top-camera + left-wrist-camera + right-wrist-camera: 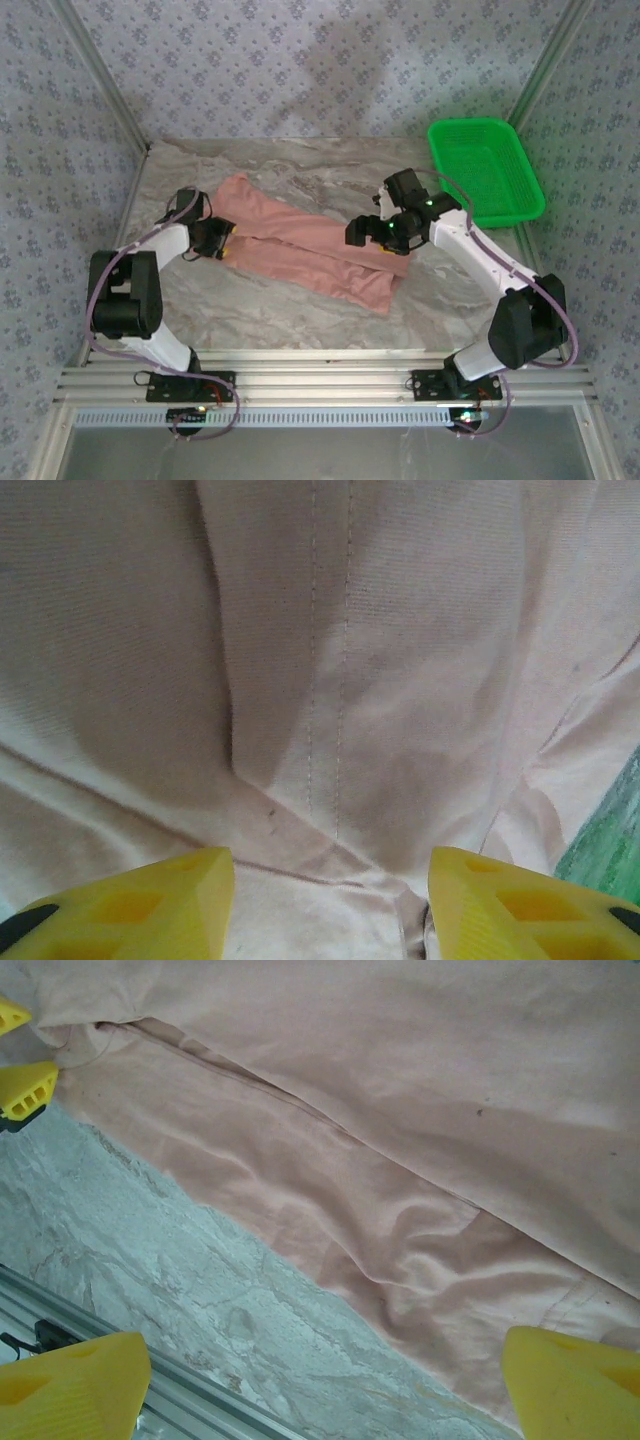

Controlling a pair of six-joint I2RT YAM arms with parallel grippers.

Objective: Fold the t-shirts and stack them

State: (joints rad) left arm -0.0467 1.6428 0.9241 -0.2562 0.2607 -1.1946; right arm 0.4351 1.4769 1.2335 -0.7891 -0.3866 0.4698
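"T-shirt [300, 245] first: where does it lie?" asks Mara.

"Flat on the marbled table [260, 305], as a salmon-pink band running slantwise from the far left toward the near right," says Jon. "It looks doubled lengthwise. The right wrist view shows one layer lapping over another, with the lower layer's rumpled edge against the stone. The green basket [485, 170] stands well apart, at the far right corner."

"And the arms?"

"The left gripper [218, 243] sits at the band's left end. In its own camera the two yellow fingers [150, 905] are about half open, with a stitched seam [330, 680] and a bunched crease of cloth between them. Nothing is pinched, though I cannot tell whether the tips touch the fabric. The right gripper [372, 232] hangs over the right part of the band. Its fingers [70, 1385] are farther apart, one over cloth and the other over bare table. Both tools are released."

"So which step is this?"

"I'd judge the lengthwise fold done and the crosswise fold about to start, with each arm lining up for a hold. Stacking comes later."

"What does the next move need?"

"Each gripper must come down onto the cloth and close on both layers at once. If it takes just the upper one, the band will open when lifted. Then the two should travel together, so the carried end lands square on the other half."
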